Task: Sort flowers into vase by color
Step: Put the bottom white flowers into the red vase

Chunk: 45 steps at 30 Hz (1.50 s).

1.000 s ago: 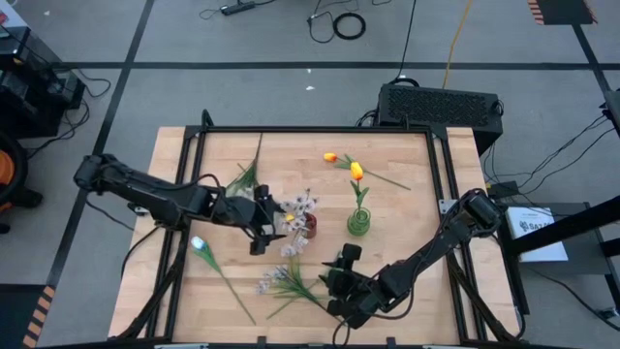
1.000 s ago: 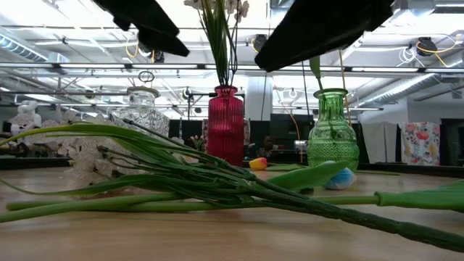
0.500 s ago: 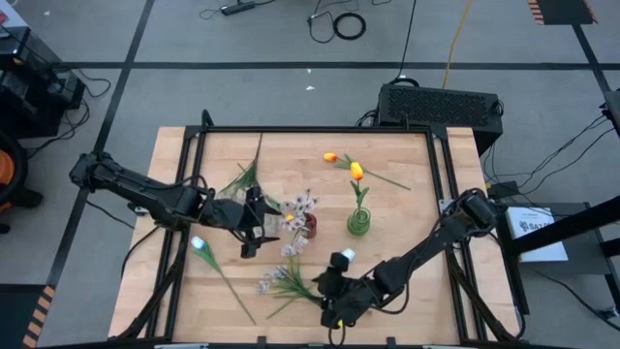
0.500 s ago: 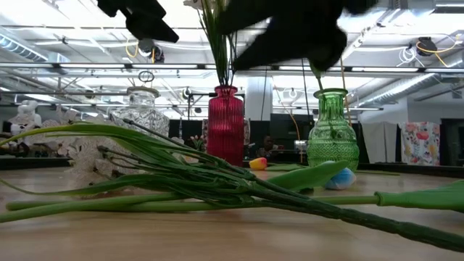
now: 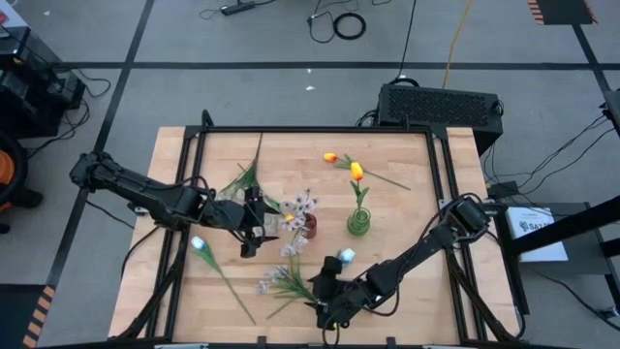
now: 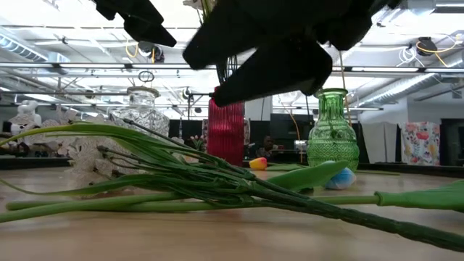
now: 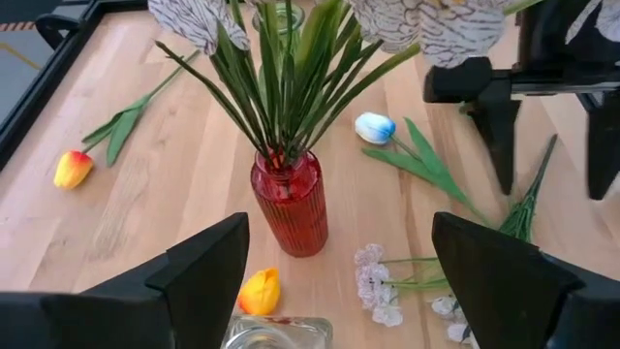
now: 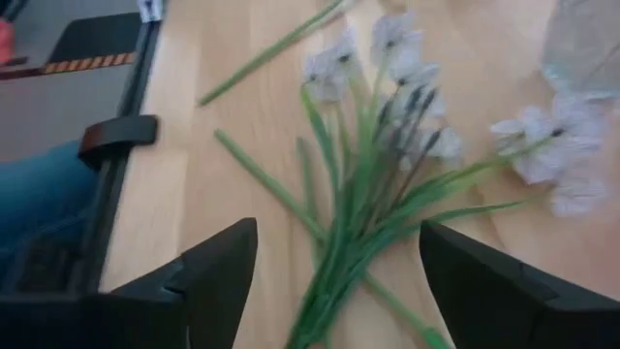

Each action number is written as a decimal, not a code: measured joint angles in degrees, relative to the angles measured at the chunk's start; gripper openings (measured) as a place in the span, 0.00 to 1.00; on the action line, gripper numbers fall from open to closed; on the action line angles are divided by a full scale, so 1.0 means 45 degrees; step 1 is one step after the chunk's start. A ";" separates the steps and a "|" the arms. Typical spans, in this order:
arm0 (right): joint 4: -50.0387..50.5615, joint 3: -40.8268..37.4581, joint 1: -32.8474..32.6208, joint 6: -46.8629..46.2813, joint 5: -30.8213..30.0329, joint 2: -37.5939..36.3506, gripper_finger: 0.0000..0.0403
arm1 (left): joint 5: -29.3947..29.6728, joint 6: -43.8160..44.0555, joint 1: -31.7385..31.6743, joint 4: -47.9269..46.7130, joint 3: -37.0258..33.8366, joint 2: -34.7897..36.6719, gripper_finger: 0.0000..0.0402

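Right tool (image 5: 323,302) open over blossom spray (image 5: 284,282) on table (image 5: 407,174) — left tool (image 5: 254,223) open beside red vase (image 5: 310,226).

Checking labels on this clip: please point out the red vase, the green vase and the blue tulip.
red vase (image 7: 289,206): left wrist view, on its ribbed body.
green vase (image 6: 333,142): low view, on its rounded belly.
blue tulip (image 7: 374,127): left wrist view, on the flower head lying on the table.

place: robotics lab | evidence: taped floor (image 5: 242,87), loose cables (image 5: 339,21) (ceiling pipework)
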<state>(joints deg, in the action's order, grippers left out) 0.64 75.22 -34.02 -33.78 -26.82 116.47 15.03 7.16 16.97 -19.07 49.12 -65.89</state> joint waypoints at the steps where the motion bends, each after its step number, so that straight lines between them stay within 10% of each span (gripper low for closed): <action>1: -0.0221 0.0014 0.0010 0.0001 0.0067 0.0123 0.69 | 0.0028 0.0000 0.0000 -0.0009 0.0000 0.0000 0.83; 19: -0.0114 0.1156 0.0531 0.0414 0.0305 0.2173 0.67 | 0.0058 -0.0083 0.0000 -0.0034 0.0000 0.0000 0.83; 38: 0.0235 0.1151 0.0578 0.0770 0.0303 0.2195 0.08 | 0.0058 -0.0117 0.0000 -0.0026 0.0000 0.0000 0.83; 45: 0.0325 0.1133 0.0583 0.1164 0.0320 0.1479 0.02 | 0.0058 -0.0117 0.0000 0.0058 0.0000 0.0002 0.83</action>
<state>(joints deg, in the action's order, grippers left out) 2.10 80.32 -31.40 -28.55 -25.38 123.12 15.29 6.63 16.97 -18.81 49.12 -65.88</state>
